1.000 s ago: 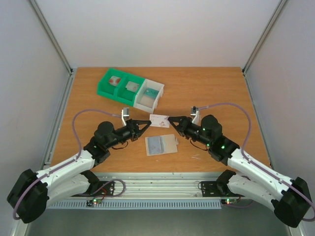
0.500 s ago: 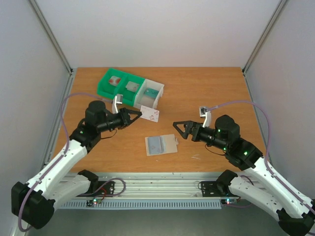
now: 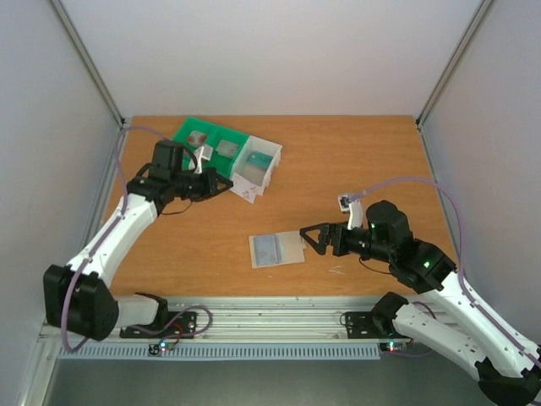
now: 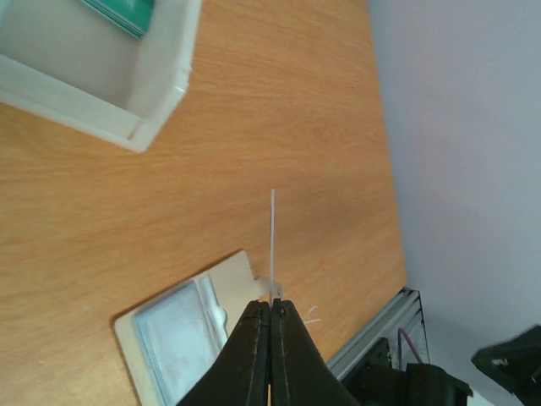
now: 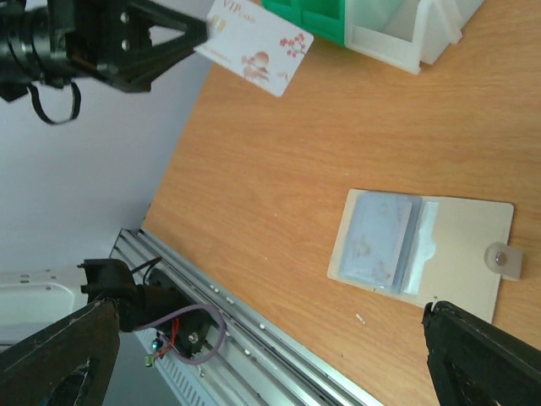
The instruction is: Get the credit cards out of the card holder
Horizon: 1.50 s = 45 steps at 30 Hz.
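My left gripper [image 3: 228, 187] is shut on a white credit card with red marks [image 3: 246, 194], held in the air just in front of the white bin. In the left wrist view the card [image 4: 272, 237] shows edge-on as a thin line rising from the closed fingertips [image 4: 258, 315]. From the right wrist view its face [image 5: 258, 46] is plain to see. The card holder [image 3: 276, 249] lies open and flat on the table; its pale blue-grey pocket [image 5: 378, 238] faces up. My right gripper [image 3: 305, 240] stands open and empty just right of the holder.
A green-and-white compartment tray [image 3: 221, 150] with small items in it sits at the back left; its white end bin [image 4: 127, 101] is next to the held card. An aluminium rail [image 5: 254, 338] runs along the table's near edge.
The right gripper let go of the white card, opened wide and drew back beside the holder. The left arm carried the card from the table's middle to the back left, by the tray.
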Available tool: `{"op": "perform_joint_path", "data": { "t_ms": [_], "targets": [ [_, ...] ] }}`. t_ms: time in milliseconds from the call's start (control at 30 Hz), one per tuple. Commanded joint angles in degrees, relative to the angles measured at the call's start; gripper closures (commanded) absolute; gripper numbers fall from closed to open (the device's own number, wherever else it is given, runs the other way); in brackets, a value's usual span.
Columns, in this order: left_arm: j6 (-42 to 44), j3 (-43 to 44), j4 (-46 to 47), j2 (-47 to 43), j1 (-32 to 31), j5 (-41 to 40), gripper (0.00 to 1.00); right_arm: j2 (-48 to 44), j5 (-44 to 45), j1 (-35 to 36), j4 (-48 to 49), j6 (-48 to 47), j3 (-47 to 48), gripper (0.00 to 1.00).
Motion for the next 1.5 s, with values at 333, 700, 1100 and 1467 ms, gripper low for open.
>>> {"op": "perform_joint_path", "data": {
  "t_ms": [333,700,1100,1467],
  "targets": [
    [12.2,21.7,-9.2,20.2,9.1,-1.6,1.0,1.8,-0.9,0.3,-2.8,-1.3,2.8,0.02],
    [21.2,45.8,-21.8,40.6,9.9,-12.3,1.0,8.5,0.9,0.2,-4.1,-4.9,9.1,0.02],
    [22.3,57.9,-20.0,53.6,10.7,-9.7,1.0,16.0,0.4,0.3,-0.6,-4.8,10.0,0.01],
    [18.6,61.0,-10.9,60.5,10.9,-6.6,1.0,20.3,0.4,0.3,-0.6,-5.3,15.0,0.02]
  ]
}}
